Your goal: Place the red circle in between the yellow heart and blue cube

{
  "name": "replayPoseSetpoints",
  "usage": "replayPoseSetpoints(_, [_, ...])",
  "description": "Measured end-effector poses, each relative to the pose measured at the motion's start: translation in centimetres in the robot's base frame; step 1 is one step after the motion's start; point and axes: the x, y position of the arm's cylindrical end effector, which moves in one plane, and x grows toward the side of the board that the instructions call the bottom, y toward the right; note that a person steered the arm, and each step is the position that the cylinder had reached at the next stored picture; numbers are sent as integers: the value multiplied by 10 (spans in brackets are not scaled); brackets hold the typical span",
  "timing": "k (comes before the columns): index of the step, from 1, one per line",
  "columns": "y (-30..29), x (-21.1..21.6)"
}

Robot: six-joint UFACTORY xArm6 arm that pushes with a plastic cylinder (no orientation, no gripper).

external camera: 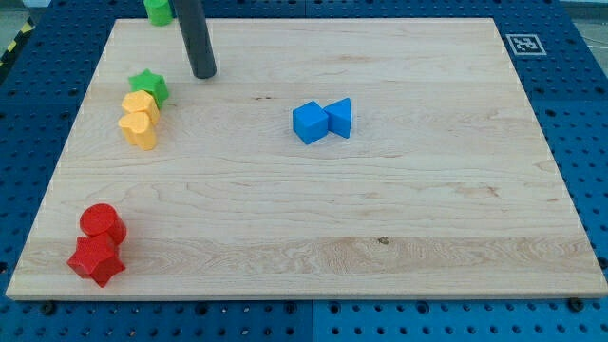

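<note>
The red circle point(103, 225) sits near the view's bottom left of the wooden board, touching a red star point(96, 260) just below it. Two yellow blocks stand at the left: the upper one point(141, 104) and the lower one point(138, 129); which is the heart is hard to tell. The blue cube point(309, 123) sits near the board's middle, touching a blue triangle point(339, 118) on its right. My tip point(203, 72) is at the upper left, right of the green star point(149, 86), far from the red circle.
A green block point(158, 10) lies at the board's top edge, left of the rod. The board point(380, 209) rests on a blue pegboard table. A marker tag point(523, 44) is at the top right corner.
</note>
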Motion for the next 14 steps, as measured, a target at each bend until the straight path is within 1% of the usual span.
replayPoseSetpoints(1, [0,26])
replayPoseSetpoints(3, [-3,53])
replayPoseSetpoints(4, [-1,80])
replayPoseSetpoints(6, [17,108])
replayPoseSetpoints(7, [17,143])
replayPoseSetpoints(8, [17,157])
replayPoseSetpoints(9, [17,157])
replayPoseSetpoints(11, [-14,158])
replayPoseSetpoints(12, [-24,176])
replayPoseSetpoints(14, [-80,176])
